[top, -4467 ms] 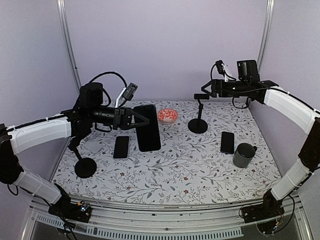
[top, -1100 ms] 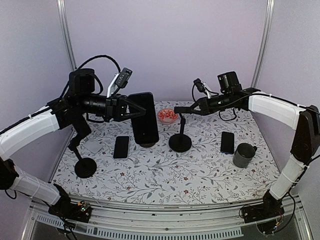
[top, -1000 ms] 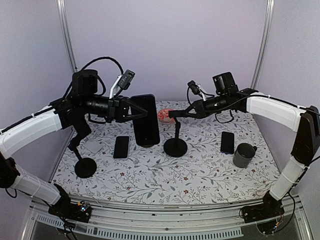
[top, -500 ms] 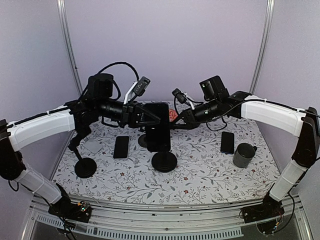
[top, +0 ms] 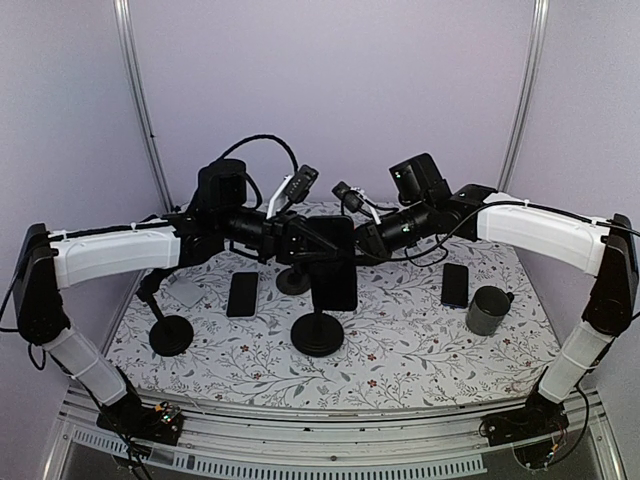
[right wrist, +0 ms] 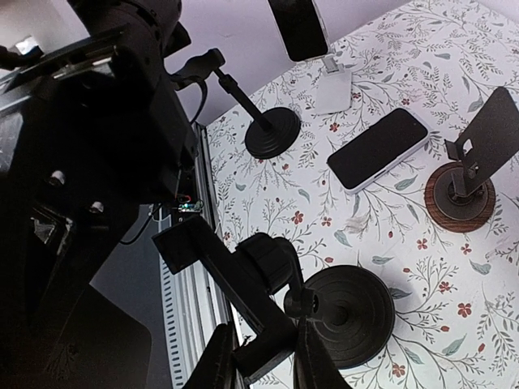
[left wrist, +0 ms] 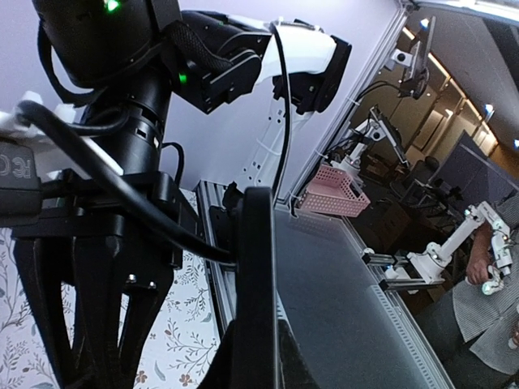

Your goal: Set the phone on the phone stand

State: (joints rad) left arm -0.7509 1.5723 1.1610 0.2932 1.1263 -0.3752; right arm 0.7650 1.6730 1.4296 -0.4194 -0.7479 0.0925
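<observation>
A large black phone (top: 335,265) hangs upright over the middle of the table, with my left gripper (top: 303,243) shut on its left edge. In the left wrist view the phone (left wrist: 261,275) is edge-on between my fingers (left wrist: 231,369). The black phone stand (top: 318,334) is held up with its round base off the cloth, just below the phone. My right gripper (top: 362,243) is shut on the stand's clamp head (right wrist: 243,284), above the base (right wrist: 350,316). Phone and clamp head are close together; whether they touch is hidden.
A small phone (top: 242,293) lies left of centre and another phone (top: 455,285) at the right, next to a grey cup (top: 487,310). A second black stand (top: 170,334) is at the front left, and a wooden-based one (top: 292,280) behind the phone. A pale pad (top: 187,292) lies left.
Both arms have come together over the middle. The right gripper carried the stand left and toward the front; the left gripper brought the phone right, up to the stand's head.
</observation>
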